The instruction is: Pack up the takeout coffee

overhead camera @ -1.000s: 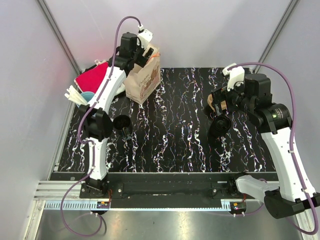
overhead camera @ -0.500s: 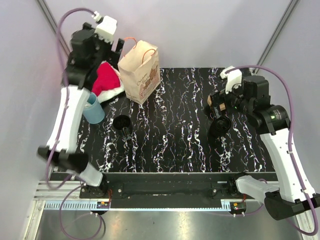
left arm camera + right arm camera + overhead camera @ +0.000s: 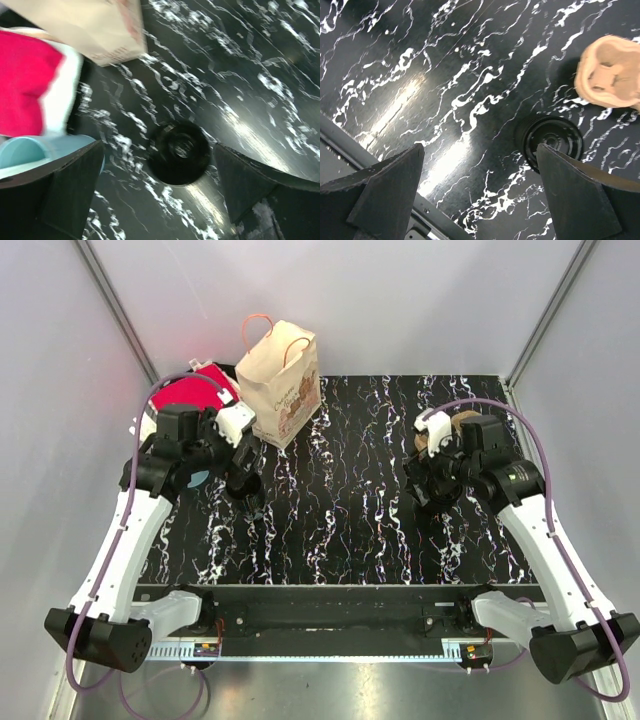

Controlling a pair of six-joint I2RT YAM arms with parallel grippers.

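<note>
Your left hand point(image 3: 158, 145) hangs spread wide above the black cup point(image 3: 179, 152). The cup stands on the marbled worktop point(image 3: 260, 60) between the two fingers, a shade nearer the 3 o'clock one, and clear of both in the wrist view. Seen from overhead, the brown paper bag point(image 3: 283, 380) stands upright at the cup's 1 o'clock, handles up. A red-and-white cloth point(image 3: 190, 395) lies at the cup's 11 o'clock and a light-blue cup point(image 3: 30, 152) just beside it at 9 o'clock. Across the worktop, your right hand point(image 3: 480, 146) is likewise spread and empty. A second black cup stands below it, overlapped in the wrist view by the tip of the 3 o'clock finger. A tan moulded piece point(image 3: 612, 75) sits near this second cup's 1 o'clock.
</note>
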